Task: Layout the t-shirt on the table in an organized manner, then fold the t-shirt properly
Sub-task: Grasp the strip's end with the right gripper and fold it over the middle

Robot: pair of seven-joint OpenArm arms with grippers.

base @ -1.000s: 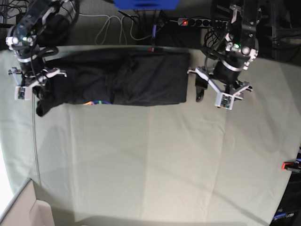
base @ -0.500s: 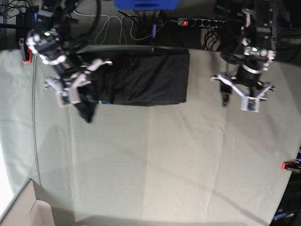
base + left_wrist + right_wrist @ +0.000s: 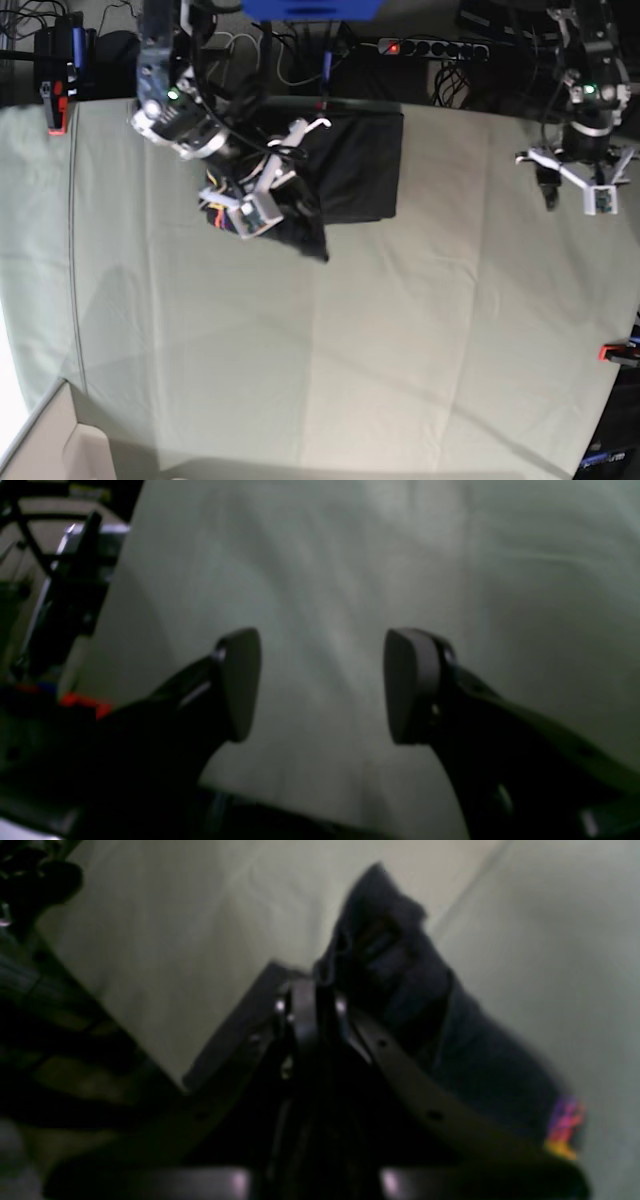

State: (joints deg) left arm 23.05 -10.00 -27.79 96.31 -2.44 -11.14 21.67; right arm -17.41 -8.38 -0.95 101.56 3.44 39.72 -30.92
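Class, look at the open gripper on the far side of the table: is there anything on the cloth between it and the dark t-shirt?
Nothing visible. Only bare table lies between the left gripper and the t-shirt, whose other end the right gripper holds.

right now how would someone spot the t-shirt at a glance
Look at the far edge of the wide pale grey-green table. The t-shirt is the only dark charcoal cloth there, one end lifted by the right pincer, with a small rainbow graphic showing.
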